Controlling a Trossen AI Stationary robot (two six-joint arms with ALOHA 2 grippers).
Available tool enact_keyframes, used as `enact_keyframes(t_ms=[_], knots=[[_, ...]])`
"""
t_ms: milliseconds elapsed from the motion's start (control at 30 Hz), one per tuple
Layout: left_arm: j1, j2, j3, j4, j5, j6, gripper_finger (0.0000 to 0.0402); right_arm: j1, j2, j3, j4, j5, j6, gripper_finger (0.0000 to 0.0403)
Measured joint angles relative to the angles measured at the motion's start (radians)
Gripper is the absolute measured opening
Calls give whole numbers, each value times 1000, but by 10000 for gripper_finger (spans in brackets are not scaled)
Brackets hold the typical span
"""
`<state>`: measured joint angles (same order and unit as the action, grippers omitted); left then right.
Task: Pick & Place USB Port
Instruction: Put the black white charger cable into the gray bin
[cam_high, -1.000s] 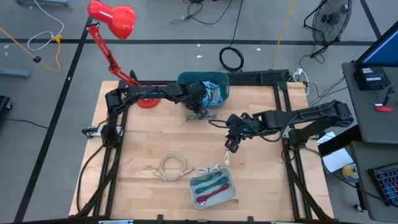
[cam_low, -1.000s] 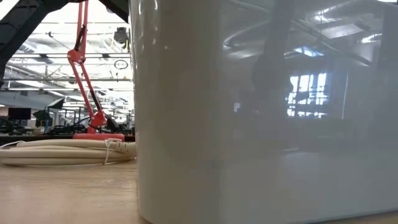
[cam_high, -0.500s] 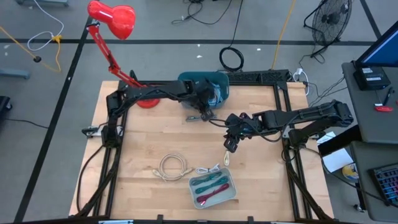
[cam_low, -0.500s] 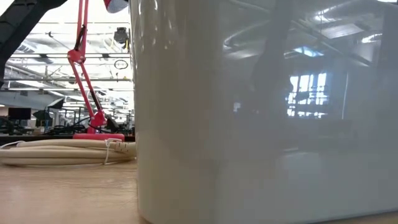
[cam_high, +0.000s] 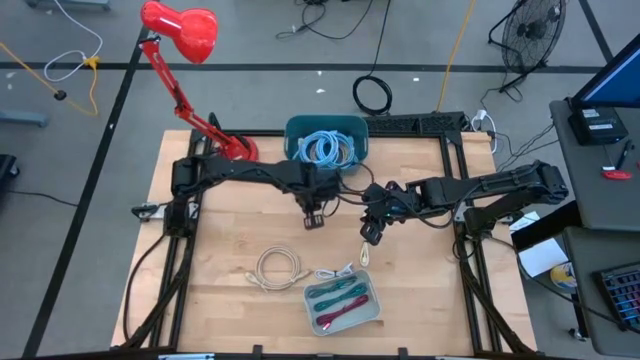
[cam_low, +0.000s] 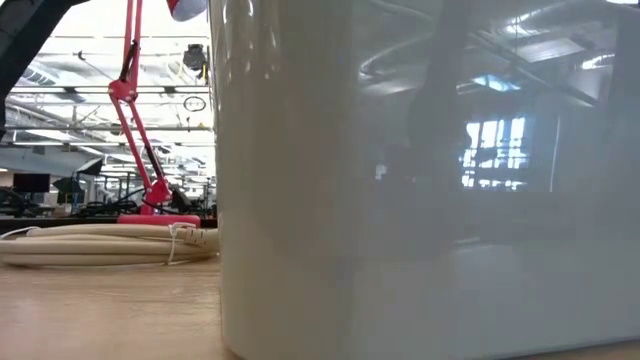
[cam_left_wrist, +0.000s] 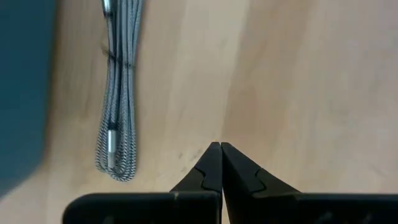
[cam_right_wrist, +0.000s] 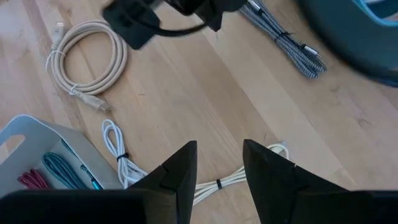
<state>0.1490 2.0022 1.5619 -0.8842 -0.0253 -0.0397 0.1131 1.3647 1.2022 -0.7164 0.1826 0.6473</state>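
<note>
My left gripper (cam_high: 314, 218) hangs shut and empty over bare wood at mid-table, pointing down (cam_left_wrist: 220, 147). A grey braided USB cable (cam_left_wrist: 118, 93) lies bundled on the wood beside it, next to the teal bin (cam_high: 326, 140) that holds blue cables. My right gripper (cam_high: 369, 236) hovers open to its right with nothing between its fingers (cam_right_wrist: 219, 152). Below it lies a white cable (cam_right_wrist: 211, 183). A beige coiled cable (cam_high: 278, 267) rests toward the near edge. The white tray (cam_high: 343, 303) holds teal and red cables.
A red desk lamp (cam_high: 180, 30) stands at the far left corner. In the low view the tray's white wall (cam_low: 420, 180) fills most of the picture, with the beige coil (cam_low: 110, 245) beside it. Bare wood lies at the near left.
My left gripper has swung away from the teal bin toward the table's near edge, rolling about its own axis, and stays shut. The bin with its blue cables now shows uncovered.
</note>
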Motion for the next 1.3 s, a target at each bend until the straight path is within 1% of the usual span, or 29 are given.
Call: enact_keyframes(t_ms=[67,167,233,300,333,467,533,633,767,867,933,1000,1167,1300], knots=[[0,0,-52,56,-22,-33,0,4,0,0,-7,0,12,121],[1,-31,-122,189,-59,-74,0,14,0,0,-19,0,21,121],[4,-61,-159,261,-89,-74,0,22,0,-6,-10,0,26,121],[5,-64,-174,293,-107,-47,0,27,0,-20,-9,-1,43,121],[10,-64,-176,291,-100,-32,0,27,0,-28,-10,-3,48,121],[35,-65,-174,289,-14,-6,2,26,0,-48,-6,-3,74,121],[44,-64,-175,284,-2,-1,8,26,0,-52,-10,-5,75,121],[49,-64,-176,278,-3,12,32,26,0,-53,-3,-5,74,121],[54,-64,-176,252,-5,52,77,26,0,-53,6,-5,74,121],[54,-64,-176,250,-31,96,106,26,0,-53,7,-5,74,121],[58,-64,-176,249,-44,106,117,26,0,-53,7,-5,74,121],[66,-64,-176,249,-45,107,122,26,0,-53,7,-4,74,121],[104,-55,-176,250,-44,107,122,26,0,-53,8,-3,86,121],[137,-49,-174,254,12,102,122,26,0,-53,9,-2,93,121]])
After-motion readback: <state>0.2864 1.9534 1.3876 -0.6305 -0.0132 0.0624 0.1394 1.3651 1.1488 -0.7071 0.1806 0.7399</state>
